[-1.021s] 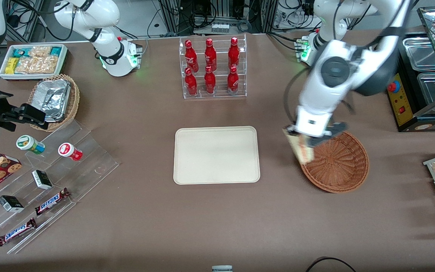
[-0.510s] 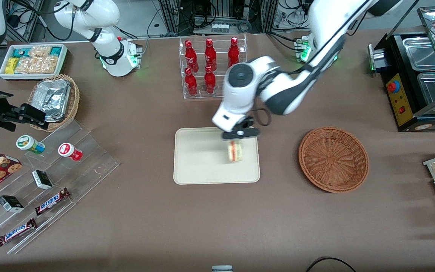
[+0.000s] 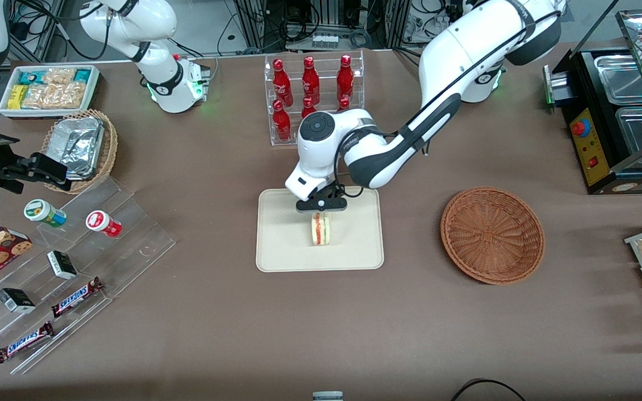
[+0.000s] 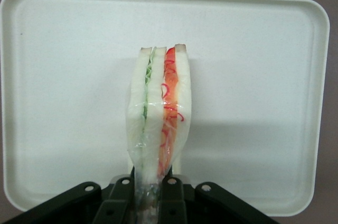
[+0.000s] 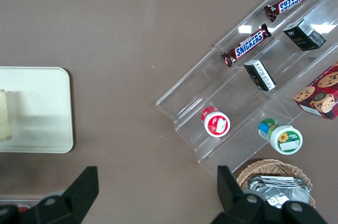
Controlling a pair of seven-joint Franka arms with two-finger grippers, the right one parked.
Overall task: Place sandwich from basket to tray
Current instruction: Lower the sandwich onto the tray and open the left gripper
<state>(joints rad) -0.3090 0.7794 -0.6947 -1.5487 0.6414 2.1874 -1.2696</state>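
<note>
Nearest the front camera there's just brown bench [image 3: 321,334], with a black cable and a small grey object at the near edge.

Next up is the tray [image 3: 282,245], cream with a low rim, sitting flat on the bench. The sandwich [image 3: 321,229] is over its middle, standing on edge with the cut face toward the front camera, so you can see the red and green layers. In the wrist view the sandwich [image 4: 158,115] runs straight out from the jaws, wrapped in clear film, green layer on one side and red on the other, with the tray [image 4: 63,76] filling everything around it. Can't tell if its lower edge is actually touching the tray or just above it.

The gripper [image 3: 321,205] is right on top of the sandwich, at its upper end, over the middle of the tray. The jaws are narrow and pinched onto the sandwich's end; in the wrist view the gripper [image 4: 152,189] has the film bunched between its fingers [image 4: 170,195].

The basket [image 3: 492,235] is well off to the side of the jaws, toward the working arm's end of the bench, about level with the tray. It's the reddish-brown wicker one and you can see right down to its woven bottom.

Farther away than the jaws is the clear rack of red bottles [image 3: 311,99], partly covered by the arm's wrist.
</note>
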